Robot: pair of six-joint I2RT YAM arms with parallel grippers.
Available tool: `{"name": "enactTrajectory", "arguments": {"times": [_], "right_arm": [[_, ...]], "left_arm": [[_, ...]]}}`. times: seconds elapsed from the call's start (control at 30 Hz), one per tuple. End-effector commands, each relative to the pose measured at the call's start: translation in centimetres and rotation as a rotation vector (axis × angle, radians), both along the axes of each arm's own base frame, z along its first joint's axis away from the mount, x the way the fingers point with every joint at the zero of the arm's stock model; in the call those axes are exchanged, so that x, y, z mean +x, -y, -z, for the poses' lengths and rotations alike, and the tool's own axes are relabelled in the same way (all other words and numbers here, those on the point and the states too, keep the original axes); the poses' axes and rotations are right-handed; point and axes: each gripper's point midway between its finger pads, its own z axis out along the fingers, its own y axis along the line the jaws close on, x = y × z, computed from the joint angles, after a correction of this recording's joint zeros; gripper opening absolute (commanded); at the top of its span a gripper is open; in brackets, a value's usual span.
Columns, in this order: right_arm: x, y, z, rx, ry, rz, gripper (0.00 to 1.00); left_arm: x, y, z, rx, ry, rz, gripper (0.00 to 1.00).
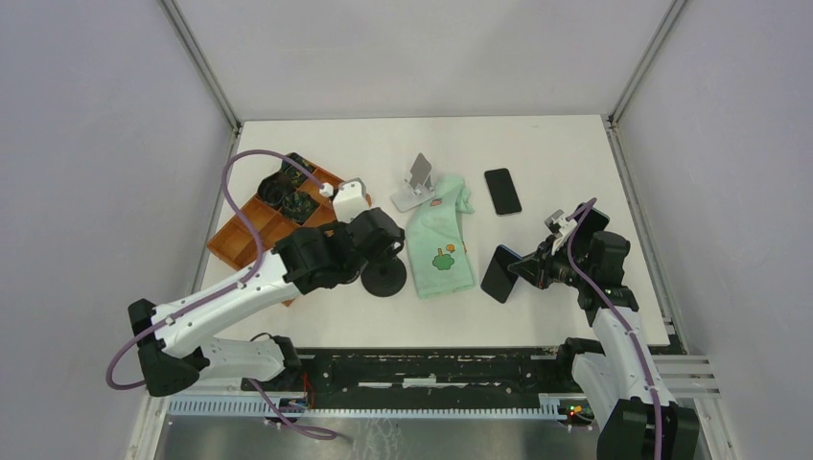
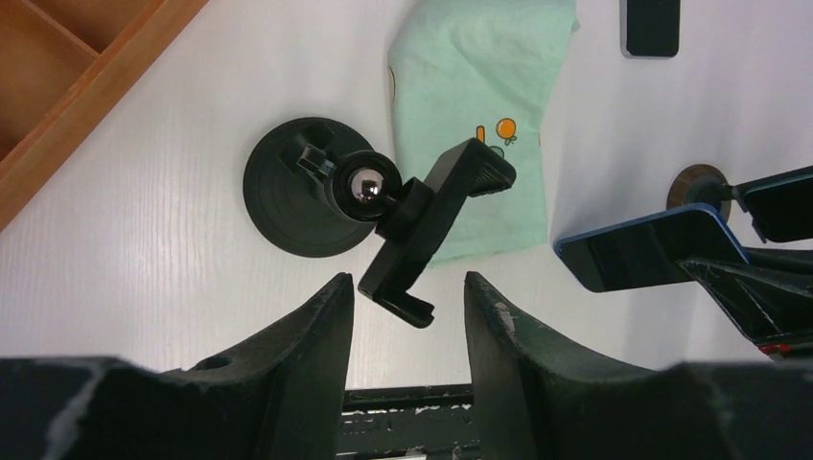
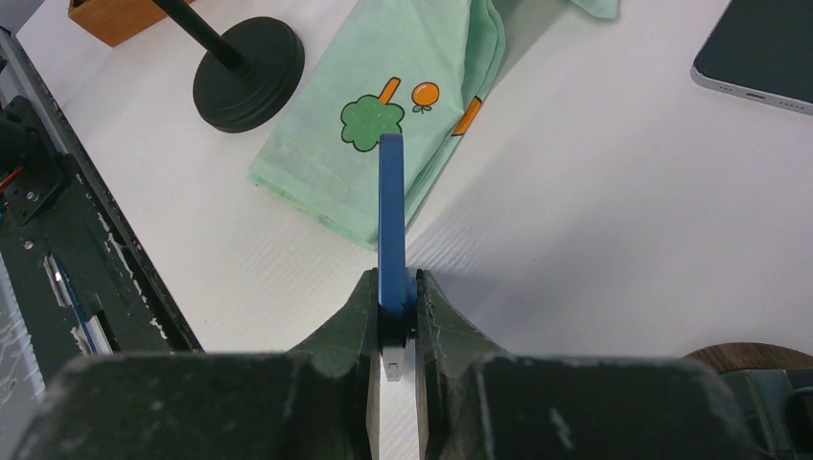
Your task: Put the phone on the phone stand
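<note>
A black phone stand with a round base [image 1: 384, 279] stands on the table next to a green cloth. In the left wrist view I see its base [image 2: 288, 192] and its clamp cradle [image 2: 436, 216] on a ball joint. My left gripper [image 2: 407, 280] is open just above it, and the cradle's lower end lies between the fingertips without touching. My right gripper [image 1: 537, 268] is shut on a blue phone [image 1: 500, 273], holding it tilted, screen up, above the table to the right of the stand. The phone also shows in the right wrist view [image 3: 391, 211], gripped between the pads of that gripper [image 3: 393, 283].
A green cloth [image 1: 441, 240] lies mid-table. A silver folding stand [image 1: 414, 182] sits at its far end. A second, dark phone [image 1: 502, 191] lies flat at the back right. An orange wooden tray [image 1: 259, 225] with parts sits at the left.
</note>
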Motion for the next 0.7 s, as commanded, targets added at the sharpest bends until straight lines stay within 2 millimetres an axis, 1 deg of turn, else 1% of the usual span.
{"name": "enactTrajectory", "arguments": {"times": [0.0,0.13,0.33,0.43,0.57,0.67], "right_arm": [[1.1,0.0,-2.4,-0.007,0.099,-0.025,0.0],[1.1,0.0,-2.5,-0.008,0.102,-0.026,0.0],[1.1,0.0,-2.5,-0.007,0.102,-0.026,0.0],[1.0,0.0,-2.6,-0.009,0.106,-0.028,0.0],[1.0,0.0,-2.6,-0.009,0.106,-0.027,0.0],[1.0,0.0,-2.6,-0.01,0.108,-0.027,0.0]], "left_arm": [[0.2,0.6,-0.9,-0.004,0.014,-0.063,0.53],[0.3,0.8,0.0,0.035,0.008,-0.062,0.53],[0.5,0.1,1.5,0.116,0.0,-0.074,0.38],[0.7,0.0,2.2,0.159,0.003,-0.057,0.34],[1.0,0.2,2.5,0.228,0.011,0.008,0.24],[0.9,0.5,2.4,0.267,0.025,0.101,0.2]]}}
